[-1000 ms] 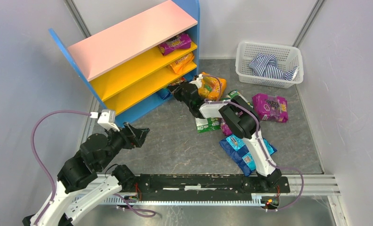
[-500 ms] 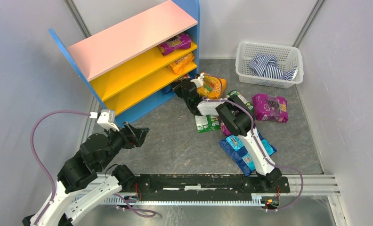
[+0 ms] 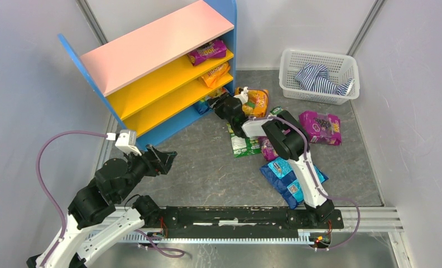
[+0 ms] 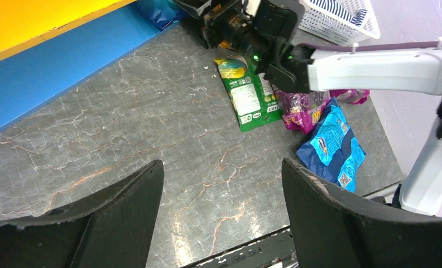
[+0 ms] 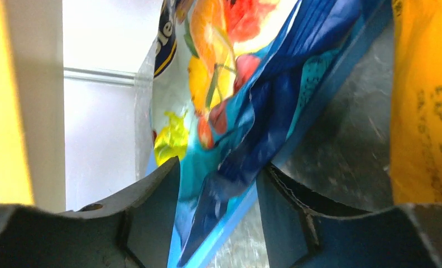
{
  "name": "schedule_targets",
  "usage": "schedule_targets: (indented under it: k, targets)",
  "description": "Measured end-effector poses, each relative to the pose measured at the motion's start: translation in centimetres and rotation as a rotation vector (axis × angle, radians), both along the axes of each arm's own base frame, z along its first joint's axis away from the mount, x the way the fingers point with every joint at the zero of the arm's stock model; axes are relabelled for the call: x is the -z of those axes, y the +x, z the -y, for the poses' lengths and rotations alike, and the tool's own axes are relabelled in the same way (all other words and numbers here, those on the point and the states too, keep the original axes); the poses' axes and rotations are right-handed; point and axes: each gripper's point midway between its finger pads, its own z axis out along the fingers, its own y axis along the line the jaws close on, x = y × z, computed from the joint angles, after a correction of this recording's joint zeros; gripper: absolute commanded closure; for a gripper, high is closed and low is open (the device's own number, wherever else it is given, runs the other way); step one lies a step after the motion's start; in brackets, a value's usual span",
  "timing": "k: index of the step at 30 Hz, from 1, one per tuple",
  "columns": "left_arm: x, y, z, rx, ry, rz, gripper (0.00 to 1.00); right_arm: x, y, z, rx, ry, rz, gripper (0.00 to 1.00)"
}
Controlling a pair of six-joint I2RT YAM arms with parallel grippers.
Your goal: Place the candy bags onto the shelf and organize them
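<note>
Left arm: folded low, its left gripper (image 4: 221,167) above the floor (image 4: 168,139), jaws wide, nothing in them.
Right arm: stretched far out to the bottom corner of the shelf (image 3: 157,44).
Right gripper (image 5: 219,178): a shiny, crinkly blue bag (image 5: 235,111) sits between its jaws; gripped or loose, I cannot tell.
Shelf boards: smooth yellow, holding a purple bag (image 3: 207,53) and an orange bag (image 3: 216,72).

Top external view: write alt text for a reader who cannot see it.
The right gripper reaches to the bottom opening of the blue, pink and yellow shelf, beside a blue candy bag. A purple bag and an orange bag lie on its upper shelves; others litter the grey floor. The left gripper hangs open, empty.
</note>
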Motion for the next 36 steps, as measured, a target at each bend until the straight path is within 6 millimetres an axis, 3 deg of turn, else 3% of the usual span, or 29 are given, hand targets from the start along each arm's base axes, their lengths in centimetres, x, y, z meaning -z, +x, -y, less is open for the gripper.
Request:
schedule_targets:
  k: [11, 16, 22, 26, 32, 36]
  targets:
    - [0.1, 0.0, 0.0, -0.003, 0.003, -0.002, 0.16, -4.7, -7.4, 2.3, -0.247, -0.172, 0.039, 0.32]
    - [0.1, -0.1, -0.2, -0.007, -0.004, 0.007, 0.15, -6.1, -9.7, 4.8, -0.384, -0.347, 0.097, 0.19]
    - [-0.1, -0.2, -0.4, -0.006, -0.013, 0.016, 0.14, -7.1, -9.7, 11.3, -0.435, -0.709, 0.140, 0.02]
    - [-0.1, -0.2, -0.4, -0.007, -0.012, 0.015, 0.14, -8.9, -8.9, 15.3, -0.401, -0.883, 0.140, 0.02]
    - [0.0, -0.1, -0.3, -0.007, -0.008, 0.011, 0.14, -11.5, -5.9, 20.0, -0.297, -0.946, 0.088, 0.05]
    - [0.1, -0.1, -0.3, -0.007, -0.004, 0.007, 0.14, -10.2, -4.1, 23.3, -0.209, -0.880, 0.004, 0.13]
